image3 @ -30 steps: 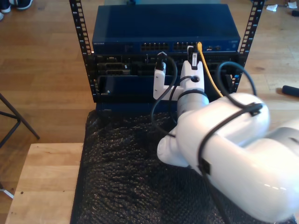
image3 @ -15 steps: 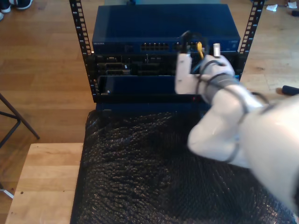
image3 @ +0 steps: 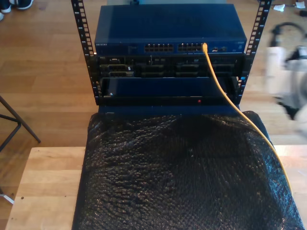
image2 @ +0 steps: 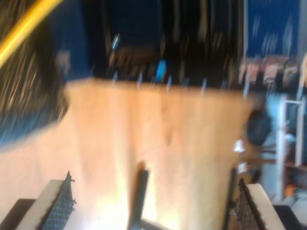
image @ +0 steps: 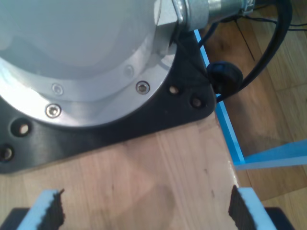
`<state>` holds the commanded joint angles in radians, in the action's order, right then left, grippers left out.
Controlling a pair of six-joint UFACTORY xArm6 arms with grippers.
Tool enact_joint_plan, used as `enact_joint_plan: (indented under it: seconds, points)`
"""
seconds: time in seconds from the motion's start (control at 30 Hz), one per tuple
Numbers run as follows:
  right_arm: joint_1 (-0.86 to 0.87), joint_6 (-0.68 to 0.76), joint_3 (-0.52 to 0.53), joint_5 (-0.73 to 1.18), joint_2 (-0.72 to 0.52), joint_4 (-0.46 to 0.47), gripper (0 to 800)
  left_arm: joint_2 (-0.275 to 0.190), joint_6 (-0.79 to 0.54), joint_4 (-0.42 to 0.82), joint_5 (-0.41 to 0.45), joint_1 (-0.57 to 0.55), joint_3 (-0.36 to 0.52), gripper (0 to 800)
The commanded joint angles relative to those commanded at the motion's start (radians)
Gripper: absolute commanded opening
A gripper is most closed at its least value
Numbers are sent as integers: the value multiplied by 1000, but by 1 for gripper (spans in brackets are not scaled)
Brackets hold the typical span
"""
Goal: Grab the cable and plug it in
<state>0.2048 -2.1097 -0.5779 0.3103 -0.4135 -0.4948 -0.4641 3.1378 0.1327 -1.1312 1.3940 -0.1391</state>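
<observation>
Cable first: the long thin yellow-orange network cable (image3: 225,93) has its tip seated in a port on the front of the dark blue rack-mounted network switch (image3: 168,28). From there it drops across the crinkled black bubble-wrap sheet (image3: 177,167) toward the exterior view's lower right. No end effector is touching it.

My first end effector (image: 144,211) stands wide, its foam-backed black pads (image: 53,211) well apart with nothing between them. Below them lies the pale wooden surface (image: 158,177). Just ahead sits a black mounting plate (image: 182,105) carrying a round silver-and-white arm base (image: 81,52), and a blue frame rail edges the surface beside it.

My second end effector (image2: 153,208) is also spread wide and holds nothing, hovering over bare wood. That view is badly smeared, so the yellow streak ahead of the pads and off to one side is probably the same cable (image2: 29,21), well apart from the fingertips (image2: 62,203).

At the exterior view's right edge a blurred white arm (image3: 292,81) hangs beside the rack, well clear of the cable; it is my right arm.
</observation>
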Motion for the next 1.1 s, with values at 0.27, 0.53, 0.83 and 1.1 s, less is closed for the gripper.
enact_joint_plan:
  seconds: [0.27,0.53,0.83,1.1]
  points:
    - [322,-178,11,354,-123,40,800,0,0,0,0,0,2,800]
    - [545,-307,-8,632,-153,209,800,0,0,0,0,0,0,800]
    - [816,-582,5,858,-198,301,800,0,0,0,0,0,0,800]
    - [967,-729,86,928,-229,448,800,0,0,0,0,0,0,800]
